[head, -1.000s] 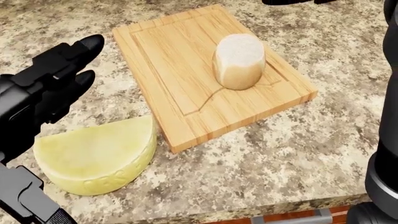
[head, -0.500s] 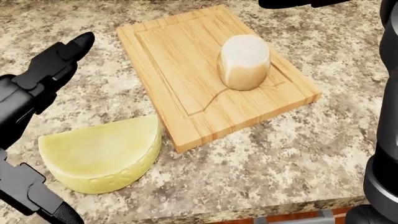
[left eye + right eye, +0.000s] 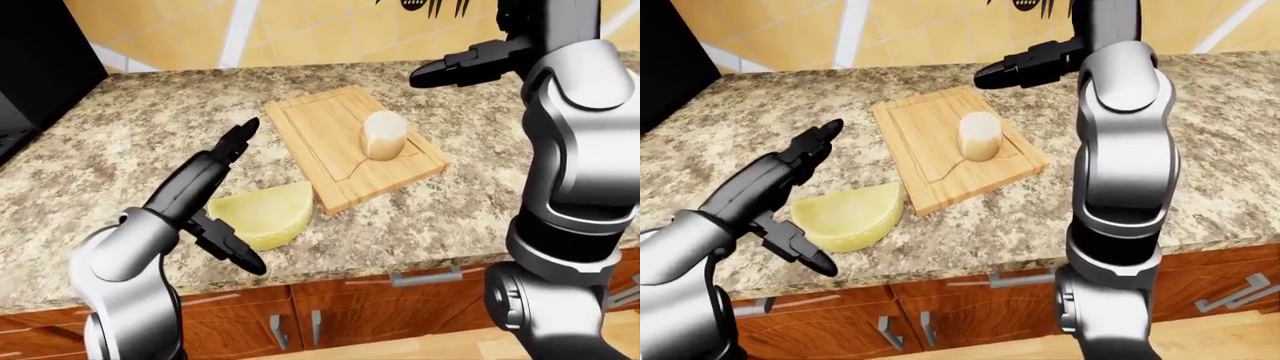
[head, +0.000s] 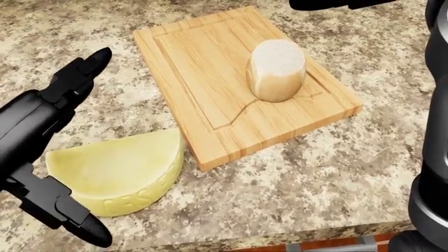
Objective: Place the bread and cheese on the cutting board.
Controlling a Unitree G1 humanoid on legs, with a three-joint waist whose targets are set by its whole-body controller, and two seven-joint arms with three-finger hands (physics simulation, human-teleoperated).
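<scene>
One bread (image 4: 275, 70), one cheese (image 4: 119, 171), one cutting board (image 4: 203, 79).

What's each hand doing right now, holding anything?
Left hand: open, fingers spread about the cheese, not gripping.
Right hand: open, empty, raised beyond the cutting board.

We take this for a home kitchen: a speckled granite counter (image 3: 130, 142) over reddish wooden cabinets (image 3: 970, 307) with metal handles (image 3: 1025, 280), yellow wall tiles (image 3: 300, 30), and perhaps hanging utensils (image 3: 430, 7), too cropped to confirm.

Left hand (image 4: 42, 157) now lower, spread fingers straddling the cheese (image 4: 119, 173), thumb beneath it in view.
</scene>
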